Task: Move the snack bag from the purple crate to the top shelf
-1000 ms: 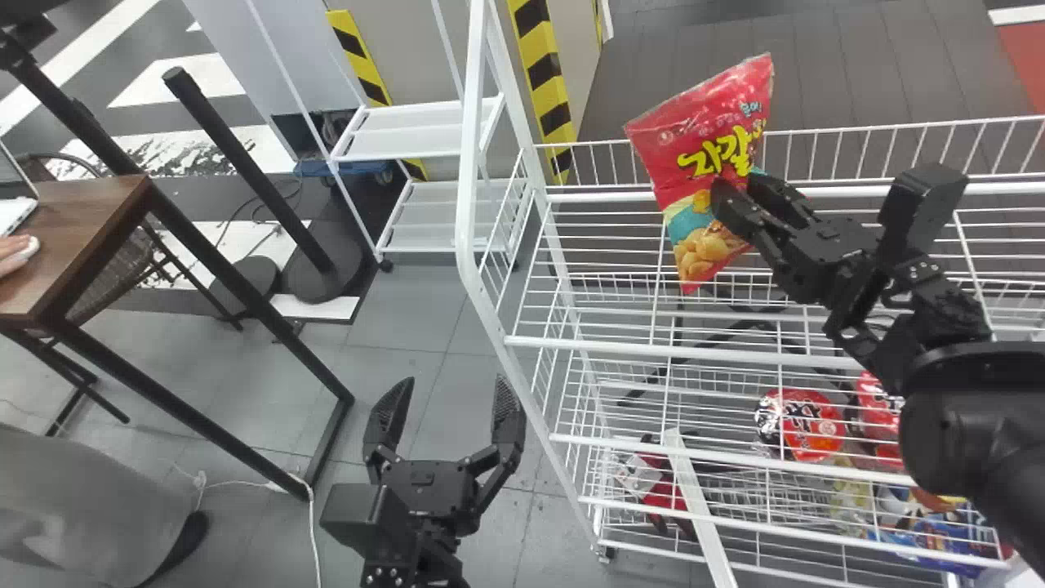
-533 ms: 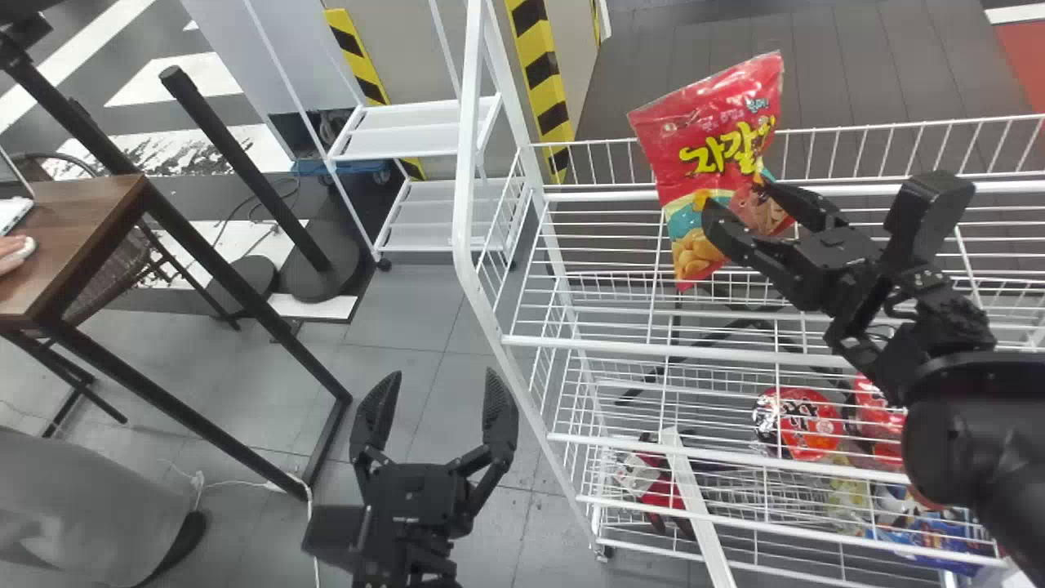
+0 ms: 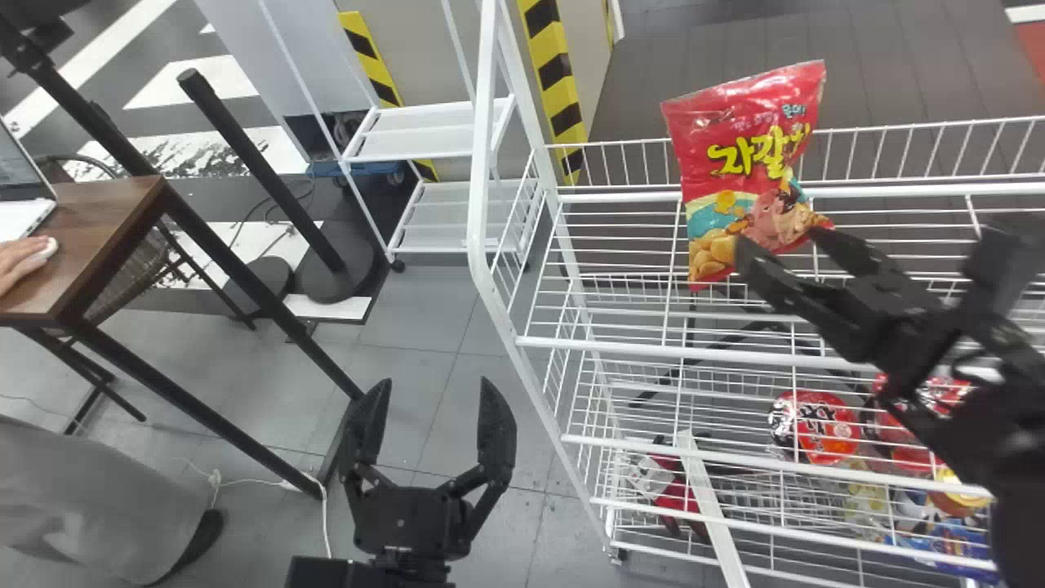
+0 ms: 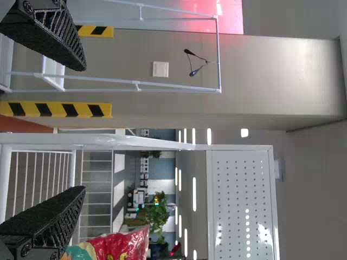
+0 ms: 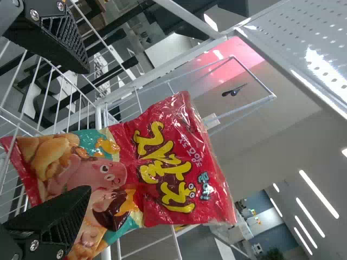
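The red snack bag stands upright on the white wire rack's top shelf. Just right of its lower part is my right gripper, open and apart from it. In the right wrist view the bag lies beyond my right gripper, whose fingers are spread wide. My left gripper stands open and holds nothing, left of the rack over the floor. The left wrist view has my left gripper open, with the bag's top at that picture's edge.
Lower rack levels hold a red round package and several other packs. The rack's white corner post rises between my left gripper and the bag. A wooden table stands far left, a small white cart behind.
My right gripper has opened, let go of the bag and drawn back to the right. The bag remains standing on the shelf. The left gripper has shifted slightly left and up.
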Available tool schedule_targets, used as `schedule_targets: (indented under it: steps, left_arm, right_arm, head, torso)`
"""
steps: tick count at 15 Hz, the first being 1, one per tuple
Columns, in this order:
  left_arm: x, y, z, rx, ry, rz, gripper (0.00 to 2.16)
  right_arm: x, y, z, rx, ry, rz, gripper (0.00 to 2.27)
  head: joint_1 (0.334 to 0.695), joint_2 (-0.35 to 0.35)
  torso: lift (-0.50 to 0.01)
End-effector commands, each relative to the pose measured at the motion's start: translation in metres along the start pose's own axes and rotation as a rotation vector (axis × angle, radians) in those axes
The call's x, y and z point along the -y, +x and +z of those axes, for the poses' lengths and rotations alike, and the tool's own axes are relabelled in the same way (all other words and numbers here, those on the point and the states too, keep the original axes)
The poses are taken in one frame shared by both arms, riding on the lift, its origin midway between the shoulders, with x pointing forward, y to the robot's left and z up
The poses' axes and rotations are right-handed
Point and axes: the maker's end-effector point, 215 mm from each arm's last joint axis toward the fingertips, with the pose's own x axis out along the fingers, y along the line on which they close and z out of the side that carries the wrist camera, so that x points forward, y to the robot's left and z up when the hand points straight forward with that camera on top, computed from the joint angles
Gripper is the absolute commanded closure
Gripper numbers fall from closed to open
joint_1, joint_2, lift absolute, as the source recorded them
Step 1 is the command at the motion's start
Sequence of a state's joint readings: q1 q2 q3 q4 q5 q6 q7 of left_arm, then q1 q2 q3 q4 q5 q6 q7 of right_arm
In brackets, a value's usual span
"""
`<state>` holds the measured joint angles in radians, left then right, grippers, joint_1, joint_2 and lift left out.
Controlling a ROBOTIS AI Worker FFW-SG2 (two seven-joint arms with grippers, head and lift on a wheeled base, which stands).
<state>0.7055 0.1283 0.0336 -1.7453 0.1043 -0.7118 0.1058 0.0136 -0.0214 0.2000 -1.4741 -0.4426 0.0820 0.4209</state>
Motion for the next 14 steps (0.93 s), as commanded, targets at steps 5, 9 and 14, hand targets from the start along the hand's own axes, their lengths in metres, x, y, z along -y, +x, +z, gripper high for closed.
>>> schedule_targets:
  steps: [5, 9, 14]
  left_arm:
    - [0.049, -0.009, -0.021, -0.110, -0.021, -0.077, 0.00]
    - [0.102, -0.007, -0.037, -0.175, -0.032, -0.171, 0.01]
    - [0.155, 0.001, -0.041, -0.224, -0.080, -0.194, 0.00]
  right_arm:
    - [0.043, -0.154, 0.018, 0.101, -0.157, -0.153, 0.03]
    - [0.072, -0.235, 0.017, 0.124, -0.275, -0.261, 0.03]
    - [0.125, -0.319, 0.032, 0.172, -0.394, -0.445, 0.04]
  head:
    - [0.695, 0.248]
    - [0.695, 0.086]
    - [0.695, -0.154]
  torso:
    - [0.000]
    - [0.000]
    - [0.000]
